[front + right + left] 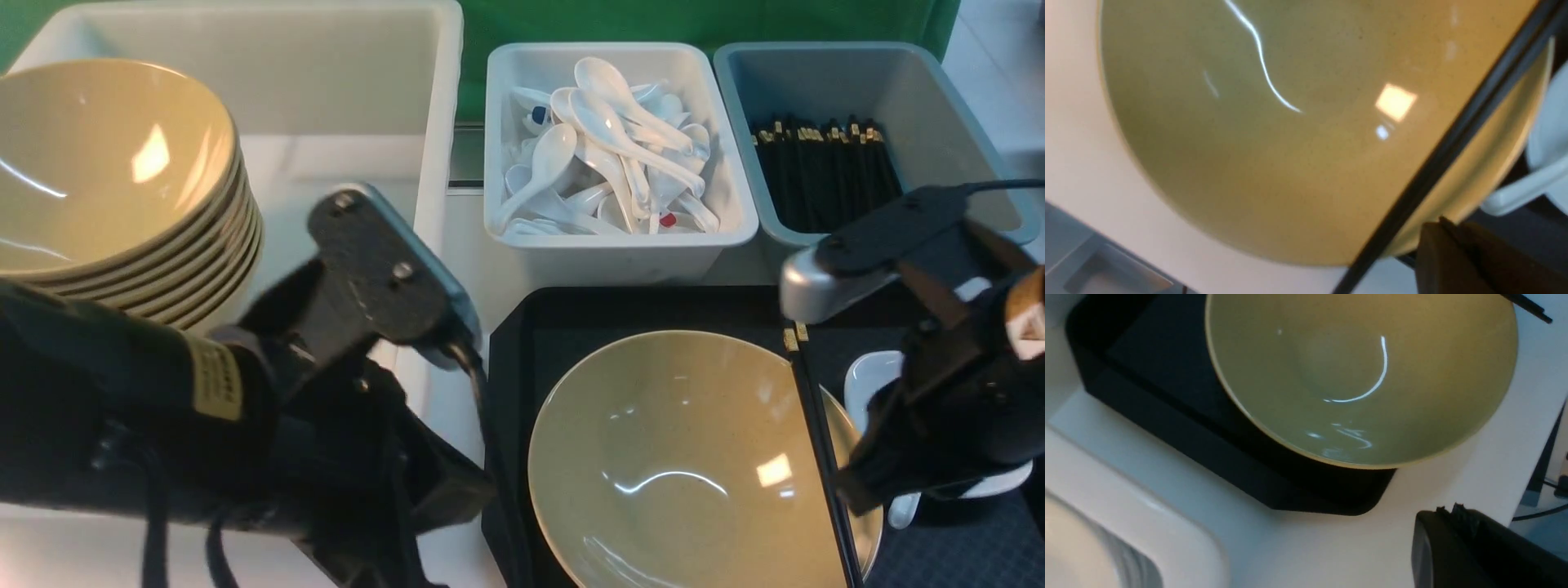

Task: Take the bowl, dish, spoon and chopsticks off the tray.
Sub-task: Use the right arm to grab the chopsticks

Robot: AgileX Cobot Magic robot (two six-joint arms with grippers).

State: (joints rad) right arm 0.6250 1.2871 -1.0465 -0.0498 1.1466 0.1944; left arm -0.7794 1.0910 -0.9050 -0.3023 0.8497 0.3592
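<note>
The tan bowl (678,457) (1355,371) (1290,134) stands on the black tray (522,384) (1167,396). The black chopsticks (816,441) (1457,139) lie across the bowl's right rim. My right gripper (845,490) (1441,223) is slightly open with nothing in it, low at the bowl's right rim just beside the chopsticks. The right arm partly hides the white dish (869,376) (1551,122). A white spoon handle (902,510) (1515,192) pokes out beside the dish. My left gripper (1447,508) is shut and empty over the white table near the tray's corner.
At the left a big white tub (433,122) holds a stack of tan bowls (106,180). Behind the tray a white tub (612,139) is full of spoons, and beside it a blue-grey tub (824,155) holds chopsticks. The left arm (245,408) fills the lower left.
</note>
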